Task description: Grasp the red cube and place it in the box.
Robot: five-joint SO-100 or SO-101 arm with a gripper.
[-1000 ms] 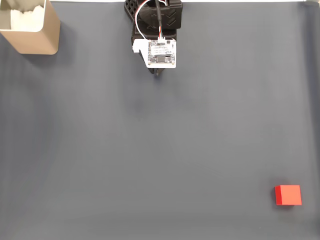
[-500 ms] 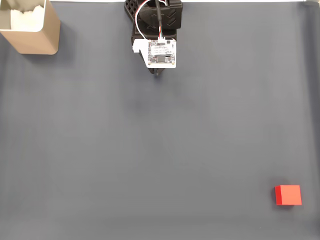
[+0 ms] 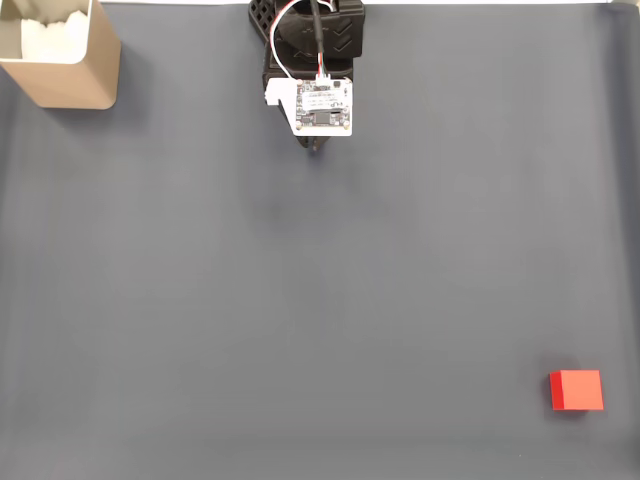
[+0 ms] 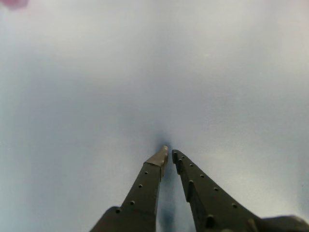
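Observation:
The red cube lies on the dark grey mat near the bottom right corner of the fixed view. The box, tan with white filling, stands at the top left corner. The arm sits folded at the top centre, its white camera board over the gripper, far from both cube and box. In the wrist view the gripper points down at bare mat, its two dark fingers nearly touching at the tips with nothing between them. A faint blurred red patch shows at that view's top left edge.
The dark grey mat covers almost the whole fixed view, with a wide bare stretch between arm, box and cube. The arm's black base is at the top edge.

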